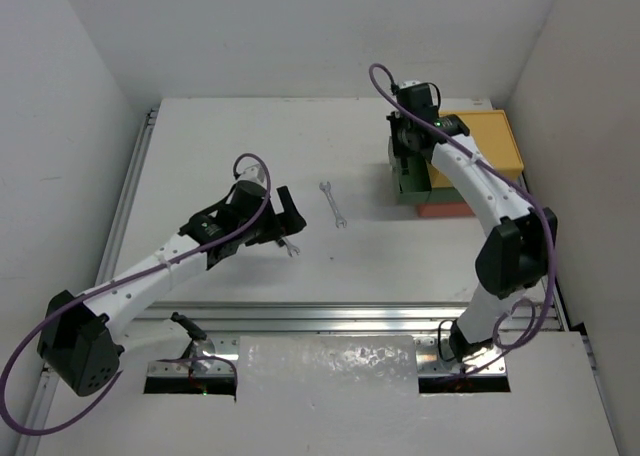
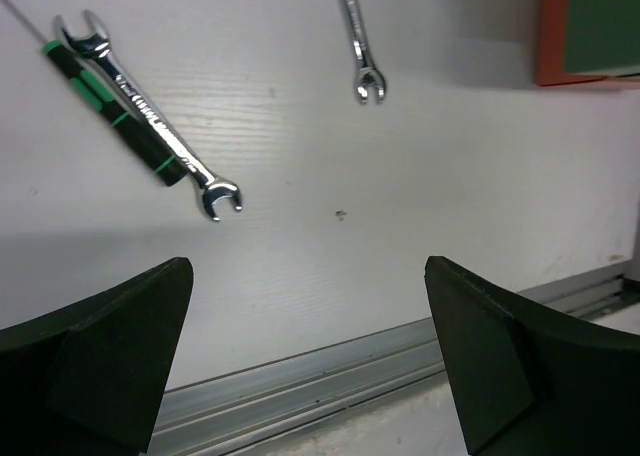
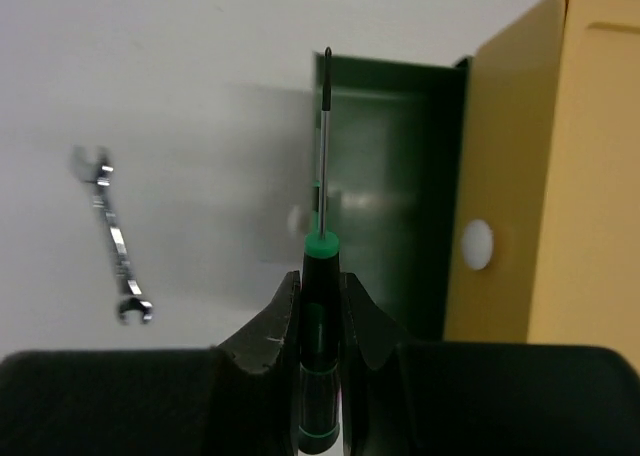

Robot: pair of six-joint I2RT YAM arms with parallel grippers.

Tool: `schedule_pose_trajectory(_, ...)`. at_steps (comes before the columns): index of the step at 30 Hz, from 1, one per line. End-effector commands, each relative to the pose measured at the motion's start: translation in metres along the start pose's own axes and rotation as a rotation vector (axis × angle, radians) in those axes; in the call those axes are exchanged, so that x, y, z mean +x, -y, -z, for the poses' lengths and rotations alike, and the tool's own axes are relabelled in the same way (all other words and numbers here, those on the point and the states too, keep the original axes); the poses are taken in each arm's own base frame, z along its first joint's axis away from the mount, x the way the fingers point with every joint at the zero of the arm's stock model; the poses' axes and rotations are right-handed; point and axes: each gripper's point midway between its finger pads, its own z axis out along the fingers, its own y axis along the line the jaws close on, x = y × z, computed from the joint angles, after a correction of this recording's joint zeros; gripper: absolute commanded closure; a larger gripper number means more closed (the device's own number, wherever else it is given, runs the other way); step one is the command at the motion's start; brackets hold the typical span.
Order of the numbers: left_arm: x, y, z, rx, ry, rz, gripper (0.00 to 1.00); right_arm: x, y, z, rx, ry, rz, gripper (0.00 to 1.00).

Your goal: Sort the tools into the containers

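We find no brand or label that we can read: the fine marks along the shank of the nearer wrench (image 2: 150, 116) are too blurred, and the containers show plain faces. We count two silver open-end wrenches, two black screwdrivers with green bands, and three stacked containers. The nearer wrench lies on the white table (image 1: 220, 146), side by side with and touching the loose screwdriver (image 2: 108, 111), both slanted the same way. The second wrench (image 2: 355, 36) lies alone near the middle of the table, well apart from that pair, between the two arms. The left gripper (image 2: 308, 276) stands wide, its dark fingers (image 2: 100, 366) spread with nothing between them; the touching pair lies just beyond its left finger, and in the top view it hangs partly over that wrench. The right gripper (image 3: 318, 316) is narrowed on the handle of the held screwdriver (image 3: 320, 246), whose shaft points away from the wrist camera along the left edge of the green container (image 3: 400, 126), the tip near that container's far left corner. The yellow container (image 3: 540, 176) sits above the green one and covers its right part, leaving the left part open. The red-orange container (image 2: 548, 36) lies at the bottom, its edge showing under the green. The stack stands at the far right of the table, against the wall.
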Motion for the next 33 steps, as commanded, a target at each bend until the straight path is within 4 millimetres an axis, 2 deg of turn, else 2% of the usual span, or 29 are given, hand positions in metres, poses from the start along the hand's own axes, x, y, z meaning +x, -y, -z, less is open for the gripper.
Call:
schedule_pose_trajectory(1,-0.012,-0.006,0.001,-0.056,0.043,-0.024,0.0,0.01,0.04,-0.01,0.143,-0.085,0.084,0.91)
schedule_pose_trajectory(3,-0.013,-0.012,0.001,-0.088,0.052,-0.034,0.0,0.01,0.047,-0.017,0.167,-0.109,0.095,0.77)
schedule_pose_trajectory(4,-0.014,-0.015,0.001,-0.103,0.056,-0.038,0.0,0.007,0.049,-0.017,0.171,-0.106,0.088,0.73)
schedule_pose_trajectory(6,-0.015,-0.022,0.001,-0.136,0.064,-0.041,0.0,0.006,0.047,-0.018,0.163,-0.111,0.085,0.72)
schedule_pose_trajectory(8,-0.014,-0.027,-0.001,-0.159,0.063,-0.043,0.0,0.002,0.044,-0.014,0.147,-0.105,0.068,0.66)
schedule_pose_trajectory(10,-0.015,-0.031,-0.004,-0.187,0.067,-0.042,0.0,-0.003,0.039,-0.008,0.125,-0.092,0.046,0.48)
schedule_pose_trajectory(11,-0.015,-0.035,-0.006,-0.208,0.075,-0.037,0.0,-0.003,0.037,-0.004,0.117,-0.097,0.038,0.46)
schedule_pose_trajectory(12,-0.013,-0.04,-0.01,-0.233,0.067,-0.035,0.0,-0.007,0.028,0.006,0.077,-0.075,0.033,0.46)
schedule_pose_trajectory(14,-0.016,-0.044,-0.015,-0.272,0.082,-0.011,0.0,-0.003,0.016,0.015,0.037,-0.063,0.025,0.46)
schedule_pose_trajectory(15,-0.014,-0.049,-0.022,-0.303,0.07,-0.008,0.0,0.002,0.003,0.029,-0.016,-0.049,0.028,0.46)
schedule_pose_trajectory(17,-0.016,-0.053,-0.027,-0.353,0.074,0.026,0.01,0.004,-0.01,0.042,-0.062,-0.016,0.029,0.45)
schedule_pose_trajectory(19,-0.016,-0.073,-0.039,-0.485,0.08,0.056,0.05,0.016,-0.026,0.059,-0.11,-0.001,0.041,0.45)
schedule_pose_trajectory(20,-0.018,-0.071,-0.038,-0.486,0.085,0.073,0.07,0.019,-0.027,0.062,-0.122,0.003,0.037,0.45)
schedule_pose_trajectory(21,-0.013,-0.08,-0.046,-0.537,0.067,0.072,0.09,0.024,-0.035,0.067,-0.146,0.005,0.041,0.45)
schedule_pose_trajectory(22,-0.016,-0.079,-0.05,-0.55,0.074,0.097,0.13,0.036,-0.037,0.067,-0.157,-0.018,0.044,0.45)
schedule_pose_trajectory(24,-0.011,-0.086,-0.061,-0.591,0.057,0.103,0.19,0.041,-0.044,0.076,-0.205,-0.005,0.041,0.44)
schedule_pose_trajectory(25,-0.013,-0.086,-0.065,-0.592,0.061,0.115,0.31,0.053,-0.045,0.074,-0.213,-0.026,0.044,0.44)
schedule_pose_trajectory(26,-0.013,-0.087,-0.071,-0.595,0.059,0.123,0.36,0.052,-0.047,0.079,-0.228,-0.009,0.04,0.44)
schedule_pose_trajectory(27,-0.01,-0.091,-0.078,-0.609,0.04,0.13,0.39,0.061,-0.048,0.078,-0.235,-0.025,0.043,0.44)
schedule_pose_trajectory(31,0.002,-0.097,-0.098,-0.623,-0.012,0.136,0.39,0.066,-0.052,0.082,-0.259,-0.018,0.051,0.44)
schedule_pose_trajectory(33,0.009,-0.105,-0.104,-0.652,-0.034,0.143,0.47,0.066,-0.053,0.084,-0.267,-0.014,0.05,0.44)
